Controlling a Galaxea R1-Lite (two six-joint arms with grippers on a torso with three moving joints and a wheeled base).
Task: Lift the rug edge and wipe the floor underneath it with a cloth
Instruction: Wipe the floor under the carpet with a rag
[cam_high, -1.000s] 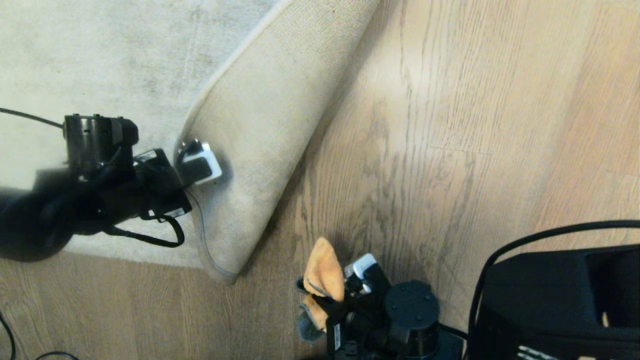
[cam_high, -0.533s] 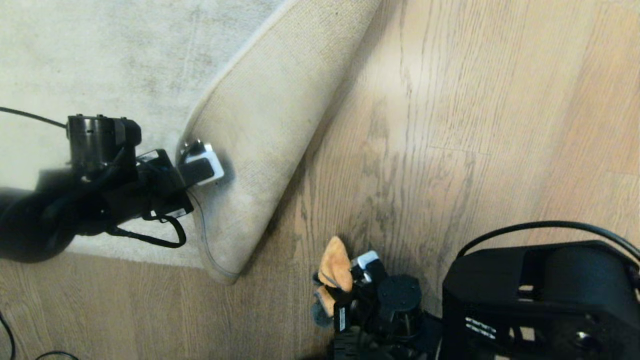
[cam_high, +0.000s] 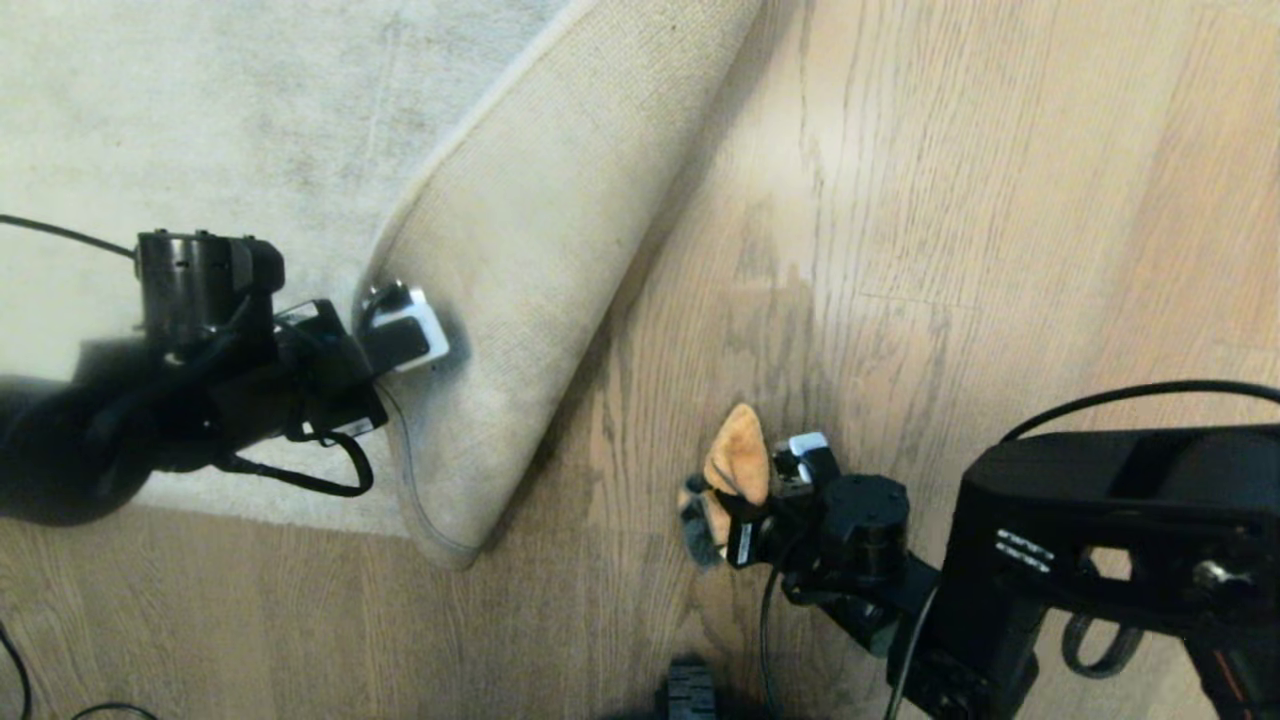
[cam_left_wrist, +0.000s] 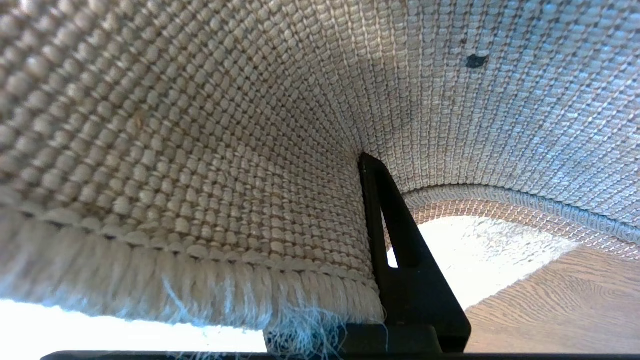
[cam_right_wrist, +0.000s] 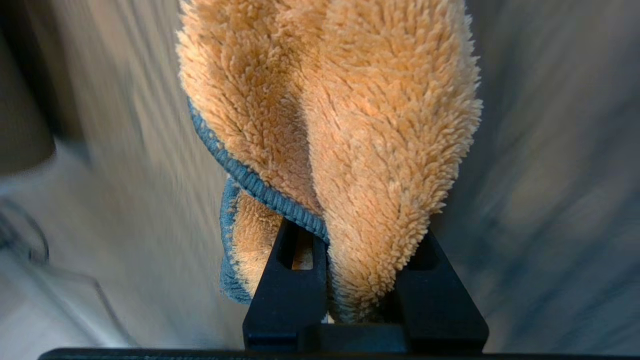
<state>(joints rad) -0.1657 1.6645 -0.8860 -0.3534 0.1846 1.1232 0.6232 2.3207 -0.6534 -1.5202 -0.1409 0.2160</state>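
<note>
The rug edge (cam_high: 520, 330) is folded back, its long axis running from seven to one o'clock, clamped in the left gripper (cam_high: 400, 325). The cloth (cam_high: 735, 470), pinched in the right gripper (cam_high: 775, 480), lies at four o'clock from that fold on the floor (cam_high: 900, 250); the right arm is nearer the bared planks.

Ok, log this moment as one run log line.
left gripper: shut on rug edge, folded back | right gripper: shut on cloth | floor: exposed
</note>
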